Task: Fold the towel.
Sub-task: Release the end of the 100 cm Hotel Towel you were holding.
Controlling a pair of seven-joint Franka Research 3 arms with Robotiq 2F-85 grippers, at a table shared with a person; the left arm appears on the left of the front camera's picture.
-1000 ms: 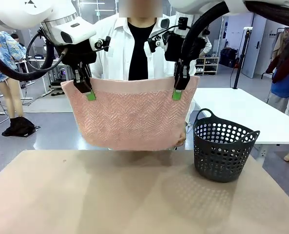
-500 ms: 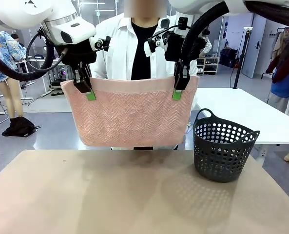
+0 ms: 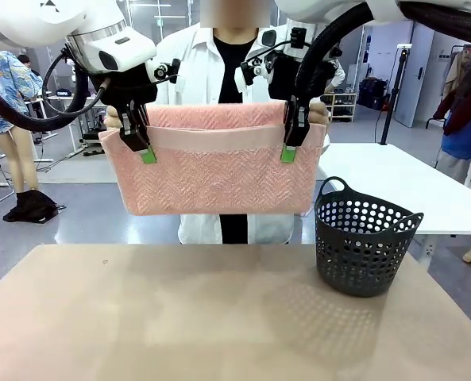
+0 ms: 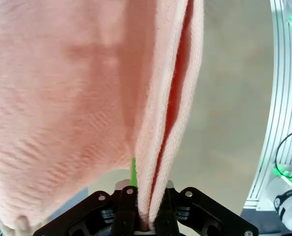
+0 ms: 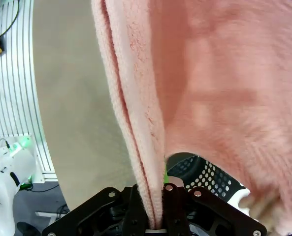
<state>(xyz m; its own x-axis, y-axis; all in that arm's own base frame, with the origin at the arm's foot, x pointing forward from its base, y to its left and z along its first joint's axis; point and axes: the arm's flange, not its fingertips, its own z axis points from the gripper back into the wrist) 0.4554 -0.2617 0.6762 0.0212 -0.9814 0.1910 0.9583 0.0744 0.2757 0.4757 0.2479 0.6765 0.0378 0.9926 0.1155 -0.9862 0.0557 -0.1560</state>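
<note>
1. Since a second ago the lower edge of the towel (image 3: 219,175) has come up: the person's hands (image 3: 113,119) now hold it behind the top edge, one at each upper corner.
2. The left gripper (image 3: 145,148) is clamped tight on the towel's top band at the left side, and the right gripper (image 3: 290,147) at the right side.
3. The towel hangs doubled in the air above the table (image 3: 219,317), near the dark basket (image 3: 366,238).

Front view's bright and even, lit from overhead, with soft shadows on the table (image 3: 140,317) under the towel (image 3: 219,178) and left of the basket (image 3: 366,238). Wrist views bend at the edges, and the close towel's blurry.
</note>
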